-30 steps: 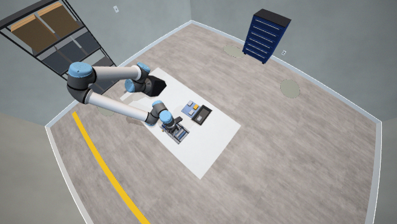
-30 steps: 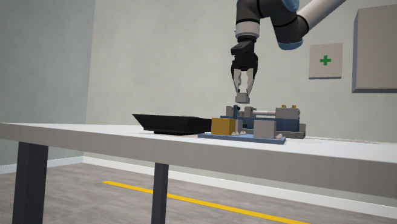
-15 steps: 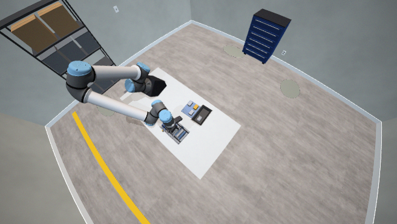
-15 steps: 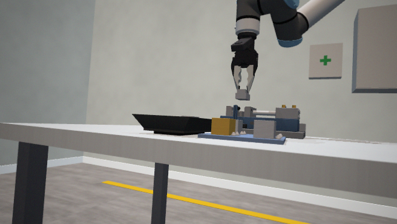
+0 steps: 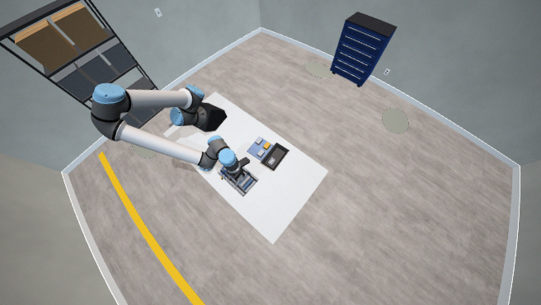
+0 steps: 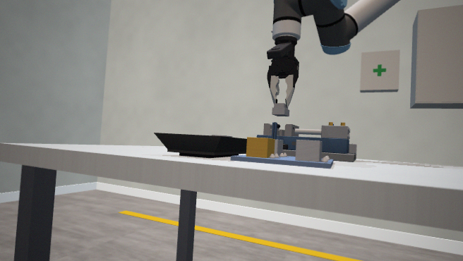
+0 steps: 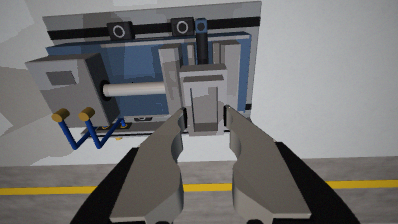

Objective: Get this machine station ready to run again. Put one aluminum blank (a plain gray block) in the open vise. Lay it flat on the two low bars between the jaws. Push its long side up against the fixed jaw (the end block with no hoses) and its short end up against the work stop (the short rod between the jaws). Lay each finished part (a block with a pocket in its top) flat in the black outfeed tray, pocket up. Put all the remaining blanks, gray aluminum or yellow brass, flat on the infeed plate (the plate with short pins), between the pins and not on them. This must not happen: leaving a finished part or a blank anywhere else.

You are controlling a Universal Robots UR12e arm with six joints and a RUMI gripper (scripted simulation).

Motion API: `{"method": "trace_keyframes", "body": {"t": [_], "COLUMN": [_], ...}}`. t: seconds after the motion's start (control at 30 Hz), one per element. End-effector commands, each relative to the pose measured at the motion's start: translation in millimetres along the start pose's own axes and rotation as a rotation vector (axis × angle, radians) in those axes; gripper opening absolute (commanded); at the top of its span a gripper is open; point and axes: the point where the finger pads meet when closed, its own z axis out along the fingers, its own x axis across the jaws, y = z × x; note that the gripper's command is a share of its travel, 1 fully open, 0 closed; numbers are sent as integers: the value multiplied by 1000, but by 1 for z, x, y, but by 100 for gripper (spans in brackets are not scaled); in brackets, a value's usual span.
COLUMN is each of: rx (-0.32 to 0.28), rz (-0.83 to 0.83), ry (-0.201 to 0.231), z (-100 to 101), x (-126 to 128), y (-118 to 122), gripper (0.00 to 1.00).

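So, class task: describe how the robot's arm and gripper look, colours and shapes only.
The arm has white tube links, dark gray joint housings and light blue round caps. The gripper has a black body with two pale gray, tapering fingers. No cables or markings show on them.

Top view looks down from afar, exterior from table height, wrist down closely; all share the vise [image 5: 241, 181].

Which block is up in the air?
The gray block pinched in the gripper, above the vise. The yellow block sits on the blue plate.

Arm [image 6: 367, 10] cut off above
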Motion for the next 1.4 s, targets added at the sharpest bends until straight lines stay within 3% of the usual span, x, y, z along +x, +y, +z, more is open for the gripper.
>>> {"method": "trace_keyframes", "body": {"t": [0.0,0.27,0.7,0.77,1.1,1.27,1.37], "rx": [3,9,15,15,7,3,2], "rz": [-3,-11,-39,-39,-60,-67,-68], "ry": [1,0,-3,-3,-2,0,0], "z": [0,0,-1,-1,-1,0,0], "x": [8,24,57,57,63,61,60], "y": [-16,-56,-193,-193,-302,-340,-346], "gripper": [0,0,0,0,0,0,0]}}
